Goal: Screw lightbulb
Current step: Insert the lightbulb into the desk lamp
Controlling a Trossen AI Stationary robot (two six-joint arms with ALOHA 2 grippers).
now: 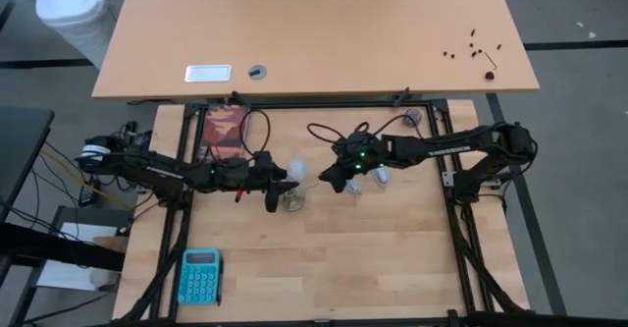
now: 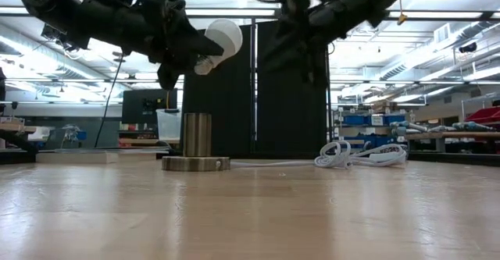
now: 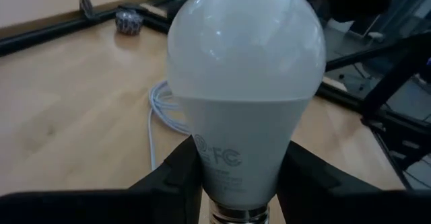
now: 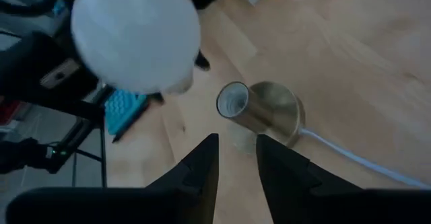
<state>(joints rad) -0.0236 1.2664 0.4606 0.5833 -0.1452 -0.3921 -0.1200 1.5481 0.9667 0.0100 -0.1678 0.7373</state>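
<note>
At the far left of the high view, near the front edge of the table (image 1: pixel 373 268), you see a teal calculator (image 1: pixel 199 276) lying flat. Moving right, you find the left arm reaching toward the table's middle; its left gripper (image 1: pixel 278 181) has both fingers clamped on the neck of the lightbulb (image 1: pixel 294 171). In the left wrist view you see the two dark fingers (image 3: pixel 176 177) pressing the white neck of the lightbulb (image 3: pixel 244 83) from either side, the round dome pointing away from the wrist. In the low view the lightbulb (image 2: pixel 219 40) hangs tilted in the air, above and just to the right of the socket (image 2: pixel 196 144), clear of it. The socket (image 1: pixel 291 202) stands upright on its round metallic base, its open mouth facing up, as the right wrist view shows (image 4: pixel 259 109). A white cord (image 2: pixel 344 154) runs from its base toward the right and ends in a loose coil on the table. Further right, the right gripper (image 1: pixel 339 177) hovers above the table, near the bulb but apart from it; its fingers (image 4: pixel 202 163) stand a narrow gap apart with nothing between them.
</note>
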